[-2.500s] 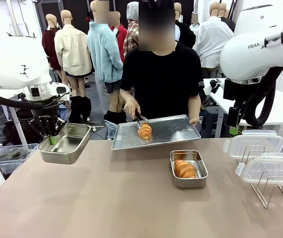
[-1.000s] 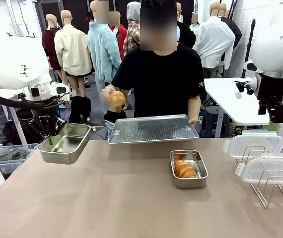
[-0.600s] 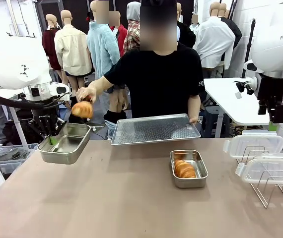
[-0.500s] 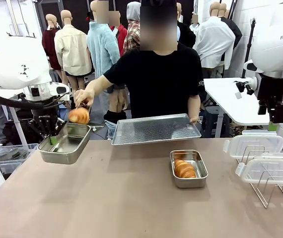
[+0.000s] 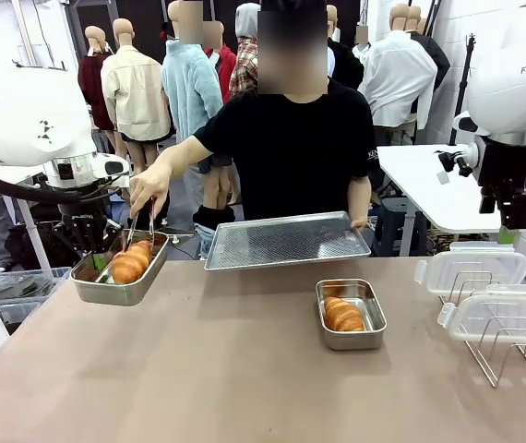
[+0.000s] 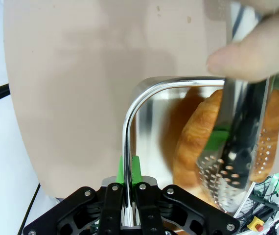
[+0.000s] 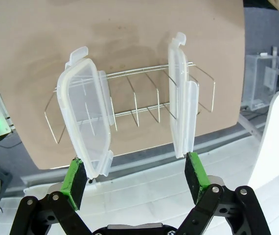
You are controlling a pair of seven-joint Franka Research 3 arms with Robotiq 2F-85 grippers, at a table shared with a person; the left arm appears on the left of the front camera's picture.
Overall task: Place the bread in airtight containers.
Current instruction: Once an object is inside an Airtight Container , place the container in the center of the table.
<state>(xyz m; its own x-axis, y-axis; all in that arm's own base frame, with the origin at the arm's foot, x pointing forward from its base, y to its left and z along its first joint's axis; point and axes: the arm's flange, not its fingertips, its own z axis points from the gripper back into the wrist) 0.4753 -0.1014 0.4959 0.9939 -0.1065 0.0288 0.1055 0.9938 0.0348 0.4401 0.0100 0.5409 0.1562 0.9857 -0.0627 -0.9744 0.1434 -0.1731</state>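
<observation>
My left gripper (image 5: 94,251) (image 6: 129,172) is shut on the near rim of one airtight container (image 5: 120,274) (image 6: 128,113), a steel pan held at the table's left edge. A person's hand (image 5: 149,187) holds metal tongs (image 6: 231,164) around a golden croissant, the bread (image 5: 131,263) (image 6: 197,132), down inside this pan. A second container (image 5: 350,316) sits on the table right of centre with another croissant (image 5: 343,315) in it. My right gripper (image 7: 135,172) hangs open above two clear lids (image 7: 86,115) (image 7: 181,103) standing in a wire rack (image 7: 134,105).
The person's other hand holds a flat perforated metal tray (image 5: 286,240) at the table's far edge. The wire rack (image 5: 498,351) with its lids (image 5: 471,270) stands at the right. Bare brown tabletop (image 5: 226,369) lies in front.
The person swung the tongs with the croissant left from above the tray and lowered it into the pan I hold. Neither arm has moved in the last second.
</observation>
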